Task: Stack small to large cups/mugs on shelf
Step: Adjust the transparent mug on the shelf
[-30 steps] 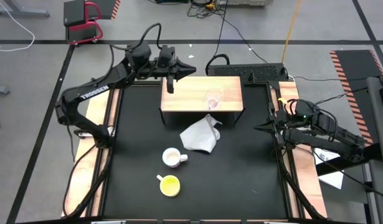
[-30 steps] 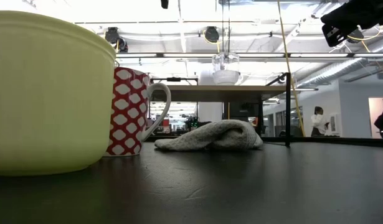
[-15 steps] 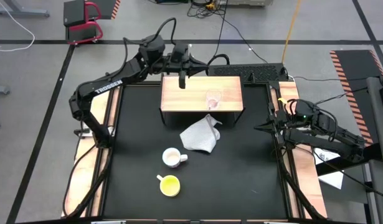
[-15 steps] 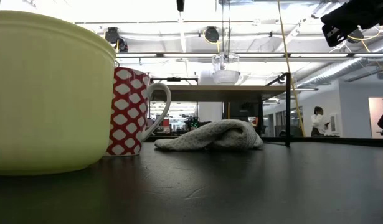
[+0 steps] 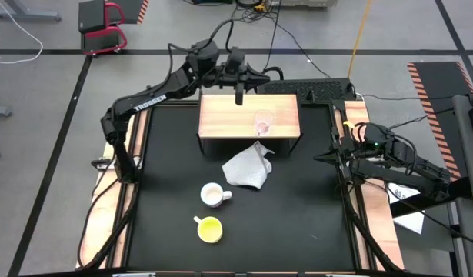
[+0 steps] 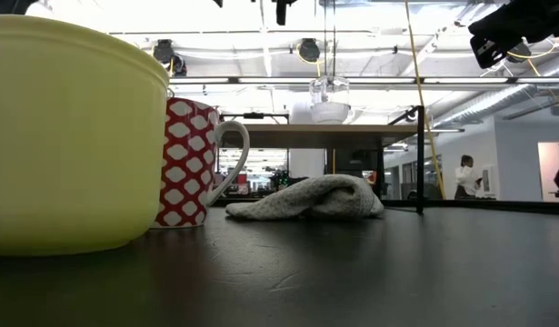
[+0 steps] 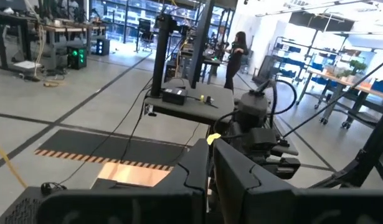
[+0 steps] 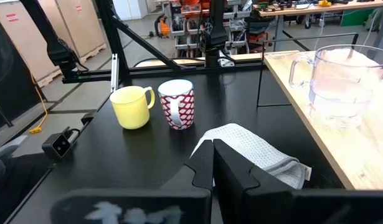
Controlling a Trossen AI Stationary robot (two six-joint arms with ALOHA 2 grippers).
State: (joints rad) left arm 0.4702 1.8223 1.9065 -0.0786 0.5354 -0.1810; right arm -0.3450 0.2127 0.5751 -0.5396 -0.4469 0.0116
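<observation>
The clear glass cup [image 5: 263, 121] stands upright on the light-wood shelf [image 5: 228, 115], right of its middle; it also shows in the low view [image 6: 329, 98] and the right wrist view [image 8: 337, 78]. On the black tabletop in front stand the white patterned mug [image 5: 213, 195] and the yellow cup [image 5: 210, 228], both upright. My left gripper [image 5: 238, 96] hovers high over the shelf's far edge, left of the glass cup, shut and with nothing in it [image 7: 211, 171]. My right gripper [image 5: 328, 158] waits shut at the table's right edge.
A crumpled grey-white cloth [image 5: 248, 168] lies on the tabletop just in front of the shelf, between it and the mug. Cables and a black power strip [image 5: 305, 86] run behind the shelf. A person [image 6: 464, 177] stands far off in the room.
My left gripper has travelled toward the table's right edge along the shelf's far edge, staying high and level. It now stands nearer the glass cup. The cups, the cloth and my right arm have kept still.
</observation>
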